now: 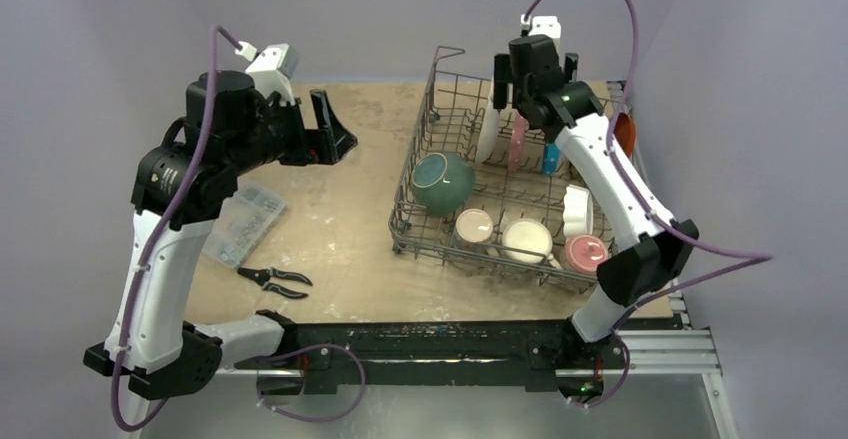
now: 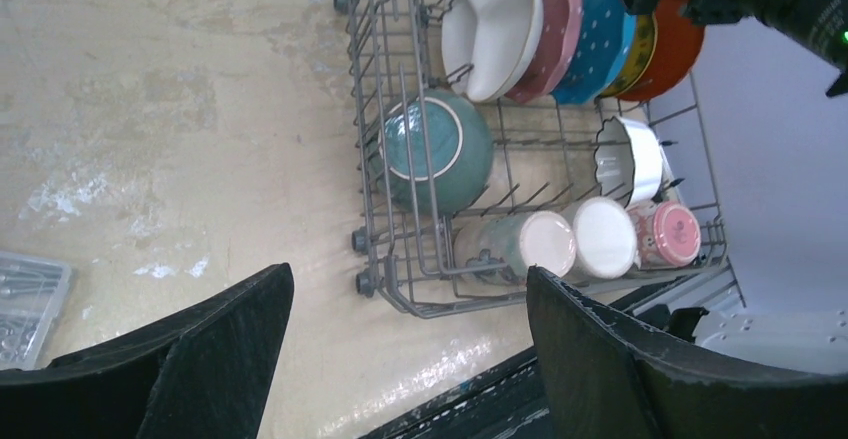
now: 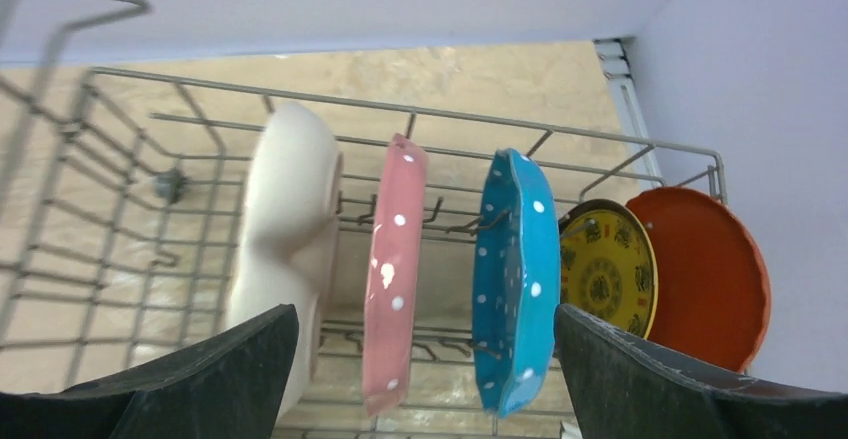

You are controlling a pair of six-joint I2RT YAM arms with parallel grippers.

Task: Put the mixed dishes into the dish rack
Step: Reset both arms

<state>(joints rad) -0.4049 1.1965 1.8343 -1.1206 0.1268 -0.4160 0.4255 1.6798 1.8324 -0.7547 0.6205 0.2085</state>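
Plates stand on edge in a row just below the right claw, whose fingers are spread wide and hold nothing. A cream divided plate stands by one finger, a pink dotted plate and a blue dotted plate under the gap, and a yellow patterned plate and an orange plate by the other finger. All five are slotted in the far end of the dish rack. Nearer the arm's base from this claw, the rack also holds a teal bowl, a small white bowl and three mugs in a row. The left claw hovers over the bare table, well apart from the rack, which lies out ahead of its wide, empty fingers. Behind that claw, toward its arm's base, lie black-handled pliers and a clear compartment box.
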